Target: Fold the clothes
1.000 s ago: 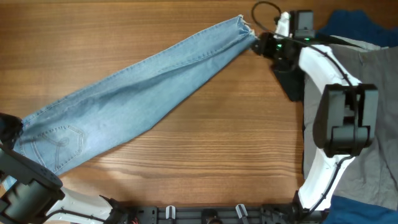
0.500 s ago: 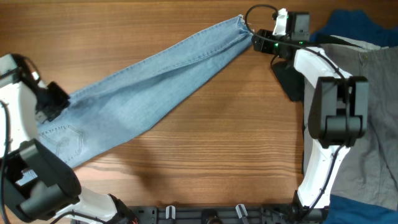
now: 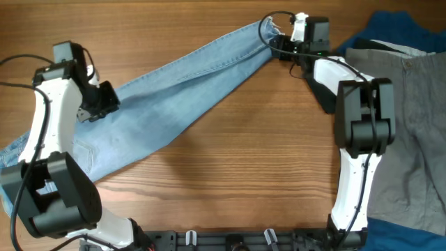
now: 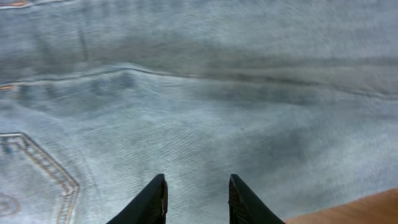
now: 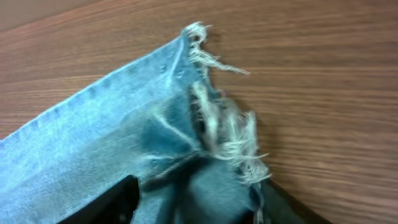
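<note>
The light blue jeans (image 3: 174,80) lie flat in a long diagonal band from the lower left to the upper right of the table. My left gripper (image 3: 100,106) hovers over the thigh part, open, with denim (image 4: 205,112) under its fingers (image 4: 196,194) and pocket stitching (image 4: 43,168) to its left. My right gripper (image 3: 277,43) is at the far upper end, closing on the frayed hem (image 5: 217,124), which bunches between its fingers (image 5: 199,202).
A grey garment (image 3: 411,111) lies spread at the right edge, with dark blue cloth (image 3: 394,26) behind it and more at the lower right corner (image 3: 411,233). Bare wood table (image 3: 244,160) fills the middle and front.
My left arm has swung up from the lower left corner onto the thigh of the jeans. My right gripper has shifted a little left over the hem.
</note>
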Controlling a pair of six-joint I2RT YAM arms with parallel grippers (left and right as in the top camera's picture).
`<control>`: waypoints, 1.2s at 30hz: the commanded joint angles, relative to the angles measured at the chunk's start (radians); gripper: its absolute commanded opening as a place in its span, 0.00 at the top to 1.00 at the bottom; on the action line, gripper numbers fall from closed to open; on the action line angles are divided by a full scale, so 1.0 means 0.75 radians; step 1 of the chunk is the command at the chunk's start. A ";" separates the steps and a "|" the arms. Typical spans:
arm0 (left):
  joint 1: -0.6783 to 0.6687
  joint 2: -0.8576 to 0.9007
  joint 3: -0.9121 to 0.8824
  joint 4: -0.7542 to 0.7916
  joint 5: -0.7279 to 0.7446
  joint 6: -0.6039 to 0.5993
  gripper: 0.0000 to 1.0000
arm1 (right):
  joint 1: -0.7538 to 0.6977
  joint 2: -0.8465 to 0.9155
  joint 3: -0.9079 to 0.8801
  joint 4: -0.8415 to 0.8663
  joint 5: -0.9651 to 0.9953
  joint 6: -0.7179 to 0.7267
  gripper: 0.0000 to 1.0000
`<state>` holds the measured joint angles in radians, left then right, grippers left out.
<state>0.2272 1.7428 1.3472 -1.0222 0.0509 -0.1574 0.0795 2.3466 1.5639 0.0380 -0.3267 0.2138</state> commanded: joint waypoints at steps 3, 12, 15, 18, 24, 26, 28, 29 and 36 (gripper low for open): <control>-0.054 0.011 -0.003 -0.005 0.003 0.032 0.66 | -0.010 0.083 -0.023 -0.067 0.009 0.060 0.96; -0.054 0.011 -0.003 -0.007 -0.034 0.067 0.56 | -0.173 -0.242 -0.023 -0.778 0.128 0.137 0.94; -0.053 0.011 -0.003 -0.038 -0.035 0.067 0.54 | -0.185 -0.331 -0.023 -0.917 0.161 0.080 0.61; -0.053 0.011 -0.003 -0.076 -0.035 0.067 0.55 | -0.179 -0.393 -0.023 -0.958 -0.039 -0.086 0.81; -0.053 0.011 -0.003 -0.130 -0.034 0.066 0.86 | -0.081 -0.354 -0.052 -1.121 -0.143 -0.070 0.96; -0.053 0.011 -0.003 -0.128 -0.034 0.066 0.87 | -0.034 -0.327 -0.084 -1.090 -0.142 -0.035 0.95; -0.053 0.011 -0.003 -0.123 -0.034 0.066 0.87 | 0.015 -0.305 -0.112 -1.002 -0.144 0.003 0.96; -0.053 0.011 -0.003 -0.121 -0.034 0.066 0.87 | 0.033 -0.298 -0.115 -0.958 -0.143 0.025 0.96; -0.053 0.011 -0.003 -0.115 -0.034 0.066 0.86 | 0.080 -0.256 -0.102 -0.455 -0.136 0.237 0.95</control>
<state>0.1886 1.7428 1.3472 -1.1107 0.0277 -0.1123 0.1474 2.1437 1.4746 -0.3542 -0.4183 0.3199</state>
